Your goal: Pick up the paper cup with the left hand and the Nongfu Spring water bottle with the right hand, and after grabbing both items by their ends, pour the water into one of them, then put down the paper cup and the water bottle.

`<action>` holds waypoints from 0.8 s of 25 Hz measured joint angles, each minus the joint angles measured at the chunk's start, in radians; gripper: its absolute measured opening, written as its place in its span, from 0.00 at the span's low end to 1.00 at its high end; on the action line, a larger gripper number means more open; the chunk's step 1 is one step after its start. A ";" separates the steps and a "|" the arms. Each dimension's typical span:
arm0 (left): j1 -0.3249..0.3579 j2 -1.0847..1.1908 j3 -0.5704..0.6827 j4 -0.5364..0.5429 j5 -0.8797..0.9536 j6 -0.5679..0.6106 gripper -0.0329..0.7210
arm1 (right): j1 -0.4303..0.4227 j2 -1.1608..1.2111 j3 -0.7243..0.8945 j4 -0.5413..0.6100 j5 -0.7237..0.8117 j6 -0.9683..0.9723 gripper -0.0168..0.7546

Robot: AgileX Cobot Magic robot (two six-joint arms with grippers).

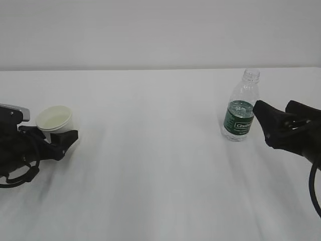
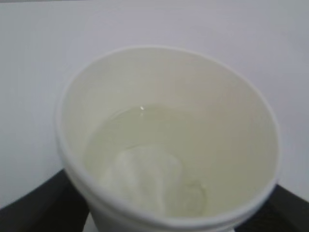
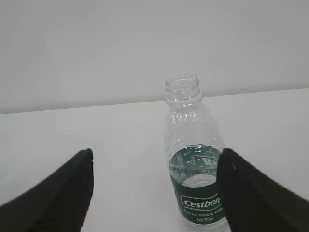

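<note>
You are seeing the left hand (image 1: 60, 143) sitting around the paper cup (image 1: 55, 120) on the table (image 1: 150, 165), its grip unclear. The right hand (image 1: 281, 123) is standing open beside the upright water bottle (image 1: 239, 110), label reading "Cestbon".

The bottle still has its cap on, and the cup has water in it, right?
Not quite. The Cestbon water bottle has no cap: the right wrist view shows its bare, open threaded neck. The paper cup does hold water, as the left wrist view shows.
</note>
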 joint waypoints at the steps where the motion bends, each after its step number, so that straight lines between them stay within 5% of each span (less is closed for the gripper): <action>1: 0.000 0.000 0.000 0.002 0.000 0.000 0.83 | 0.000 0.000 0.000 0.000 0.000 0.000 0.79; 20: 0.000 -0.047 0.093 -0.018 0.000 0.000 0.84 | 0.000 0.000 0.000 -0.006 0.000 0.004 0.79</action>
